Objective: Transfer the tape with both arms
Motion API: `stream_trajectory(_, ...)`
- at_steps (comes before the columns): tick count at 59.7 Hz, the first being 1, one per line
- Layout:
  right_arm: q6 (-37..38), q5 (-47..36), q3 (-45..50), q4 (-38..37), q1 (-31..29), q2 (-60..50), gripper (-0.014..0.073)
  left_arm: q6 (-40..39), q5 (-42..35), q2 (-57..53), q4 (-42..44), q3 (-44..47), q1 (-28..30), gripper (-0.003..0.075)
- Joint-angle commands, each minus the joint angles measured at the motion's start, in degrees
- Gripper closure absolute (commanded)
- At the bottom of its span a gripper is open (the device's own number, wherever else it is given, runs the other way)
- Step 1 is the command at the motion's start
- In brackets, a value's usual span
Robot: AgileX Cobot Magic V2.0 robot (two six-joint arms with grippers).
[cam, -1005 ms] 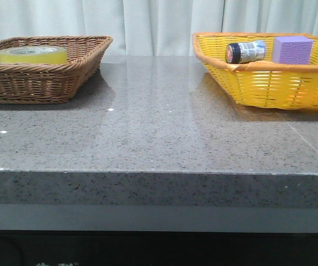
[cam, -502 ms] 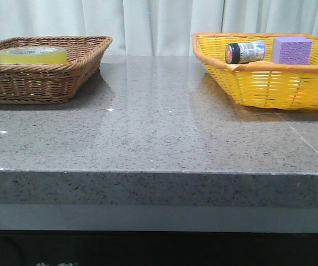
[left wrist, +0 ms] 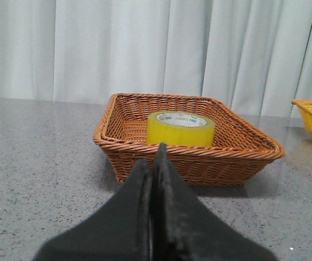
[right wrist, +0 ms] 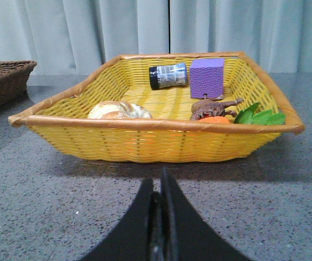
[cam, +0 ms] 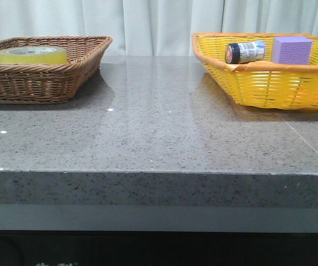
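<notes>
The yellow tape roll [cam: 32,55] lies flat in the brown wicker basket [cam: 48,83] at the table's back left. It also shows in the left wrist view [left wrist: 181,128], inside the same basket [left wrist: 199,157]. My left gripper [left wrist: 153,155] is shut and empty, low over the table, short of the basket's near wall. My right gripper [right wrist: 157,182] is shut and empty, in front of the yellow basket [right wrist: 156,141]. Neither gripper shows in the front view.
The yellow basket [cam: 281,83] at the back right holds a dark-capped jar [cam: 246,52] and a purple block [cam: 292,50]; the right wrist view also shows a bread-like item [right wrist: 120,111], a brown piece [right wrist: 215,107] and green leaves [right wrist: 260,116]. Grey stone table [cam: 159,133].
</notes>
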Motion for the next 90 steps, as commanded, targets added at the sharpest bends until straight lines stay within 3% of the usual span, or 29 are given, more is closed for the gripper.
stream_trajectory(1, -0.19, -5.63, -1.47, 0.08, -1.55, -1.56, 0.0662, -0.64, -4.54, -1.04, -0.28, 2.23, -0.48, 0.074)
stream_trajectory(34, -0.19, -5.18, -1.47, 0.08, -1.75, -1.56, 0.0662, -0.64, -4.54, -1.04, -0.28, 2.23, -0.48, 0.074)
stream_trajectory(50, 7.73, -11.6, -1.47, -9.43, -1.82, -1.63, 0.0662, -0.64, -4.54, -1.04, -0.28, 2.23, -0.48, 0.074)
stream_trajectory(90, 7.67, -11.0, -1.47, -9.51, -5.65, -1.63, 0.0662, -0.64, -4.54, -1.04, -0.28, 2.23, -0.48, 0.074)
